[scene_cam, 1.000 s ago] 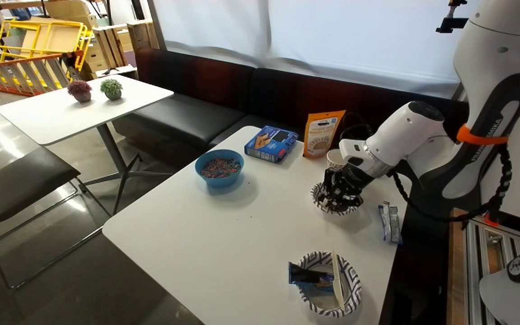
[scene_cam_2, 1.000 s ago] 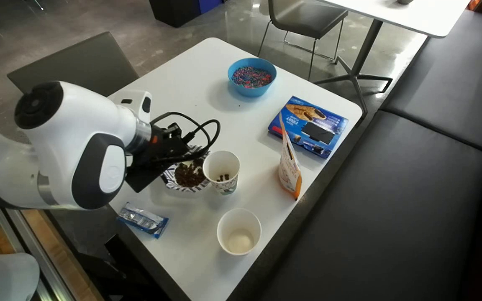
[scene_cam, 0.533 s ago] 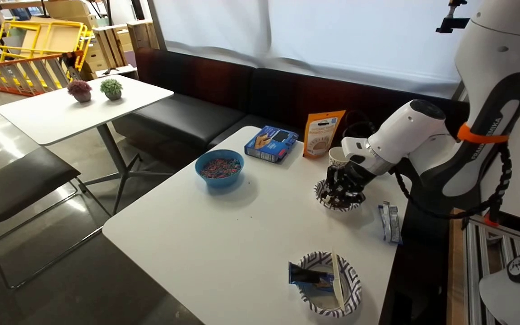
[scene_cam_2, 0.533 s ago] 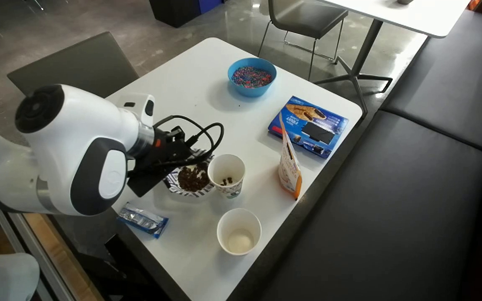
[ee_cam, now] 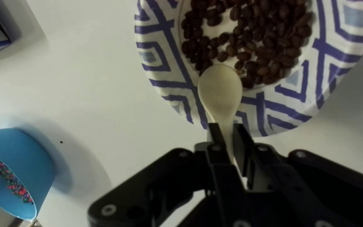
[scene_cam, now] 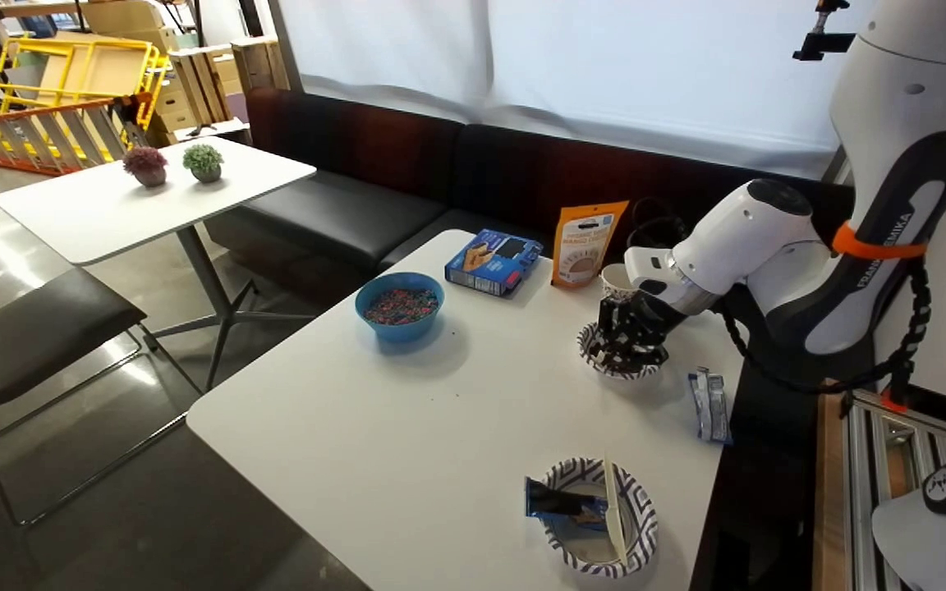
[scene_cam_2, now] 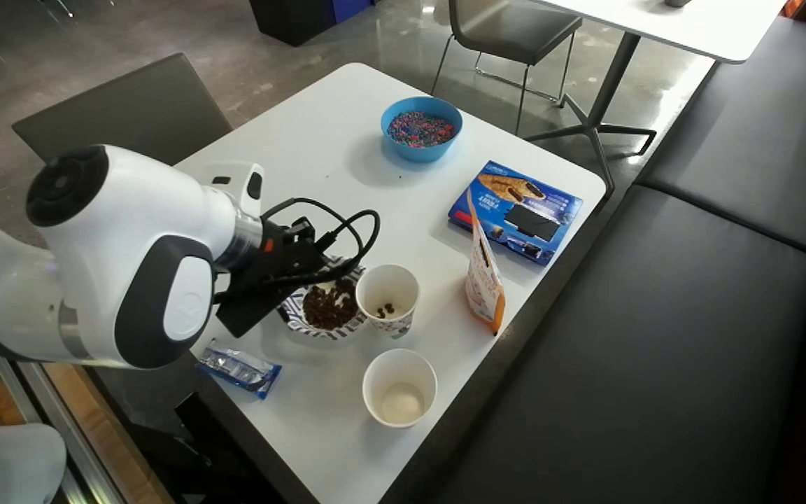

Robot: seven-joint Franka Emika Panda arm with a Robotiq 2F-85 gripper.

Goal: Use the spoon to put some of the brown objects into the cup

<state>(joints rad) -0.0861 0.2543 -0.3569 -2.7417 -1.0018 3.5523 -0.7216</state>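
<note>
Shifted together since the earlier frame, the cup point(scene_cam_2: 394, 281) and the patterned bowl point(scene_cam_2: 324, 334) now stand a little farther right and nearer on the white counter point(scene_cam_2: 305, 129) in an exterior view, the robot arm point(scene_cam_2: 172, 185) having moved with them. Brown pieces point(scene_cam_2: 326, 311) fill much of the bowl, and a few lie at the bottom of the upright cup just beside it; whether the two touch cannot be told. A second cup point(scene_cam_2: 399, 367) stands nearer; left of it lies a silvery packet point(scene_cam_2: 238, 365), its print too small to read. On the blue box point(scene_cam_2: 508, 189) to the right, "FRUIT" can be made out, while the pouch point(scene_cam_2: 485, 283) nearer by is turned too edge-on for its lettering.

Also in an exterior view, that orange pouch shows "MANGO" in capitals, and "EMIKA" runs along the arm beside an orange band point(scene_cam: 879, 248). The end effector point(scene_cam: 614, 355) reaches down at the patterned bowl, well apart from a near bowl point(scene_cam: 645, 532) of similar pattern holding a wrapped bar point(scene_cam: 563, 498) and a pale utensil point(scene_cam: 614, 519).

In the wrist view, the end effector grips the spoon point(ee_cam: 220, 86) by its handle. The scoop lies over the patterned bowl's near rim, its tip at the edge of the brown pieces.
</note>
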